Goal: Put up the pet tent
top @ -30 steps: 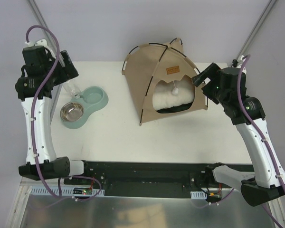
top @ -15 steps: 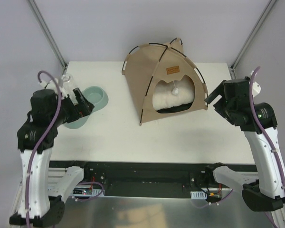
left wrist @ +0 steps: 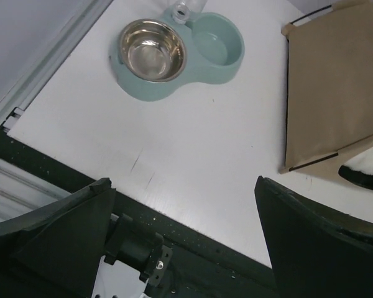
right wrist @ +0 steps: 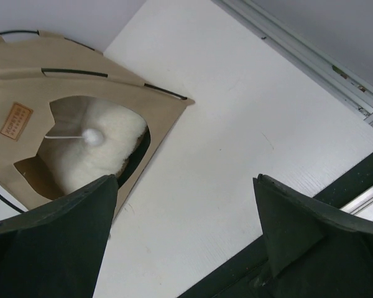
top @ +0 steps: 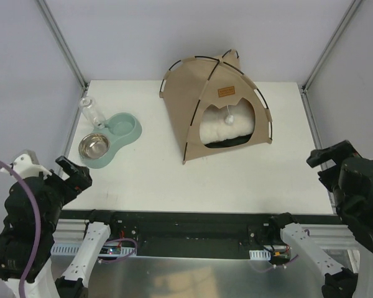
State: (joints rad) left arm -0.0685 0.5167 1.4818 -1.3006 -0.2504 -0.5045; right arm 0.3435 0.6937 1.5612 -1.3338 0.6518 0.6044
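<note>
Shows at the near edge the left end effector (left wrist: 183, 186) and right end effector (right wrist: 185, 180) both spread wide and empty, and farther back on the worktop (top: 161, 167) the pet tent (top: 193, 99) standing upright, probably light and soft, best to take by a stiff thin pole (right wrist: 74, 72).

I'm seeing the pet tent (top: 193, 99) sitting far-centre on the table (top: 174, 180), the cushion (top: 227, 130) lying inside it, the feeding bowl (top: 134, 133) sitting to its left.
</note>
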